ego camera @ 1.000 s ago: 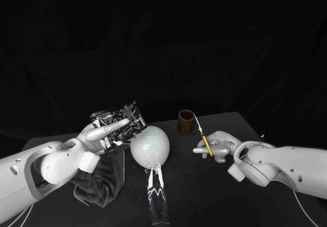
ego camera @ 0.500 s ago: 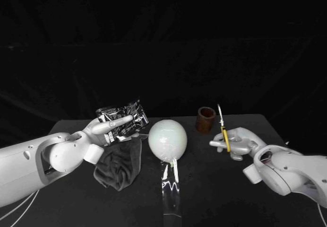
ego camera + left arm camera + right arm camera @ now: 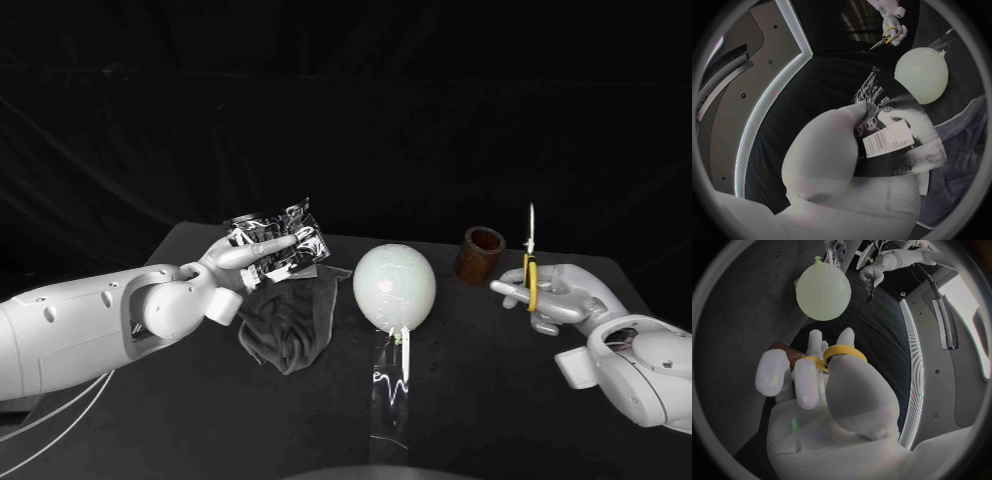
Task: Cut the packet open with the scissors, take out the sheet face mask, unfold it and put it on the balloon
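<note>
Head view, one packet (image 3: 277,247), one balloon (image 3: 395,285), scissors (image 3: 529,262)

Down on the black table (image 3: 498,390), a pale balloon (image 3: 395,285) sits in the middle, a crumpled dark cloth (image 3: 289,325) just beside it toward the left arm, a brown tube (image 3: 480,255) upright on the other side, and a shiny clear strip (image 3: 389,390) trailing from the balloon's knot.

1. One pale green, egg-shaped rubber balloon (image 3: 395,285).
2. One shiny black-and-silver foil packet (image 3: 281,245), left of the balloon.
3. One pair of yellow-handled metal scissors (image 3: 531,262), right of it.
4. One brown cylindrical cup (image 3: 480,255), just right of it.
5. One dark grey crumpled cloth (image 3: 289,325), just left of it.
6. One clear plastic strip (image 3: 389,385), at its knot.
</note>
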`<action>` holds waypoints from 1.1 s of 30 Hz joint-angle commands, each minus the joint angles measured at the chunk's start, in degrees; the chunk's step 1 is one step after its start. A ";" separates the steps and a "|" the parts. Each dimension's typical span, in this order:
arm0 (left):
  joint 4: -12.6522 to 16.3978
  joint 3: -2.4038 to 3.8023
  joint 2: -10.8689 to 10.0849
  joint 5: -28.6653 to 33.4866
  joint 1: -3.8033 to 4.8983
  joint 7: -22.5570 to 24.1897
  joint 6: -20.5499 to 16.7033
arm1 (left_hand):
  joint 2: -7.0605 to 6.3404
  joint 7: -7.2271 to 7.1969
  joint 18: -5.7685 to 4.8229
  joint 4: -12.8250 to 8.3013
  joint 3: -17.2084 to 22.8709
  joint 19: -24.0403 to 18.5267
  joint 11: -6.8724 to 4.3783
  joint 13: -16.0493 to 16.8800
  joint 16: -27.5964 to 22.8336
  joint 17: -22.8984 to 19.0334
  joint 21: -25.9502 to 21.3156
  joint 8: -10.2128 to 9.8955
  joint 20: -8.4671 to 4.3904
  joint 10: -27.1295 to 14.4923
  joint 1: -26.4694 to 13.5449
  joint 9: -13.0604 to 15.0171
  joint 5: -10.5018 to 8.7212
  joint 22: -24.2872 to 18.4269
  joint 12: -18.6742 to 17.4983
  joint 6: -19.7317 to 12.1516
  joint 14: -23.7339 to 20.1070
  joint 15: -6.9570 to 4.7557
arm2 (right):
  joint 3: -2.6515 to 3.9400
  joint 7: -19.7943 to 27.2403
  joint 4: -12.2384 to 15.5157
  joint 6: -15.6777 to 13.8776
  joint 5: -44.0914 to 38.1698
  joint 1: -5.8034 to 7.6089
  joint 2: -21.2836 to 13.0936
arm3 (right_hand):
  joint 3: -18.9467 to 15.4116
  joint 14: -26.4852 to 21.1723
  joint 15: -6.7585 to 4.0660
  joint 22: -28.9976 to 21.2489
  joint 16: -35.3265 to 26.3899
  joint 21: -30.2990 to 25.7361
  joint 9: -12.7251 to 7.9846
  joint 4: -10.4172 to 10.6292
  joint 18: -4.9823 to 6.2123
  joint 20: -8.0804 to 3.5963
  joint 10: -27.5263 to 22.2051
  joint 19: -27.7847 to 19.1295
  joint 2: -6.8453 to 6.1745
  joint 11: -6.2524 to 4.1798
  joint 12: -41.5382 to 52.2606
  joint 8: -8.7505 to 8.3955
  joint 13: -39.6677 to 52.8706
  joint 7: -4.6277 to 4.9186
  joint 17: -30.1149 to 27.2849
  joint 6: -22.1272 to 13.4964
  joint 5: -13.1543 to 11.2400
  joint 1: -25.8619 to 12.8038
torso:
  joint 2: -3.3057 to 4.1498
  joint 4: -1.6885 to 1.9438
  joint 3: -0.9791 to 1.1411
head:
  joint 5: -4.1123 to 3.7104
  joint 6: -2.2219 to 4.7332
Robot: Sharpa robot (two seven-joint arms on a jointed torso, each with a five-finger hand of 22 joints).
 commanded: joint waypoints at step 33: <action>-7.95 0.30 6.48 -14.72 -10.63 17.07 -22.83 | -4.91 2.04 -4.54 -5.87 2.94 -19.31 4.25 -1.81 -7.51 -3.24 -5.53 -6.87 5.06 -13.21 -3.00 2.27 -0.09 -1.46 -0.47 -5.08 -15.41 5.82 | 0.05 1.49 -2.01 0.05 1.50 0.11 0.73 | -1.52 0.01 0.51 8.09 -0.21 -0.46 -0.30 0.63 0.70 0.22 0.85 -0.14 3.83 -0.36 -0.56 -0.77 -0.53 0.38 -0.38 0.15 0.07 3.39 | -0.22 0.19 -0.12 | 4.55 -1.13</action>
